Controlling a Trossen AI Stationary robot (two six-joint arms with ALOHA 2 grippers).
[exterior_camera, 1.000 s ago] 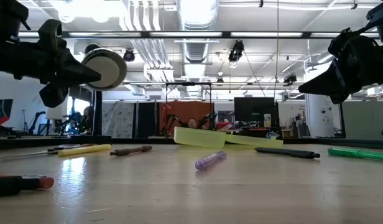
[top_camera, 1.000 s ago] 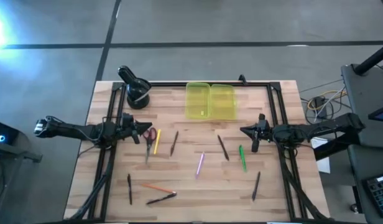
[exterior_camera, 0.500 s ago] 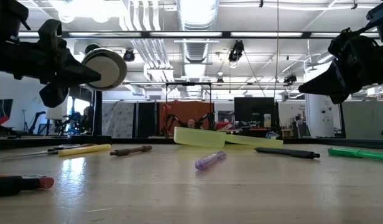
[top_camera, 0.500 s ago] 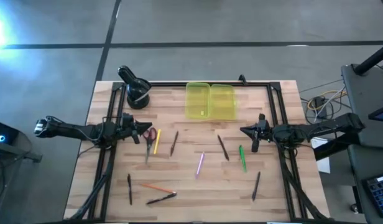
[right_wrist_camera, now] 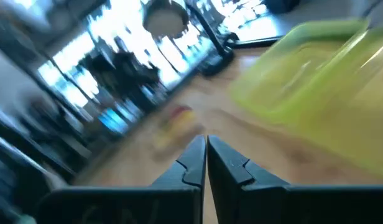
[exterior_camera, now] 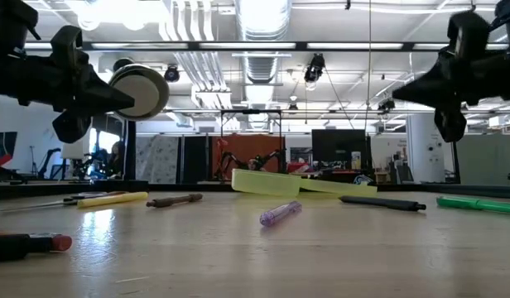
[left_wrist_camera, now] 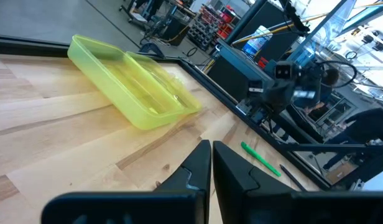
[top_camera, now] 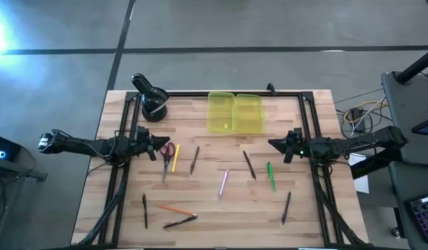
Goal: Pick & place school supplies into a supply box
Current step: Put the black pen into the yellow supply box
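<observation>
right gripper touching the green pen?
Apart. In the high view the right gripper hangs beside the thin green pen, bare wood between them.

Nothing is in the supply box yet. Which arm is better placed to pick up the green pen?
Probably the right. The right gripper, shut and empty, hovers close to the green pen; the left gripper sits across the table by the scissors.
</observation>
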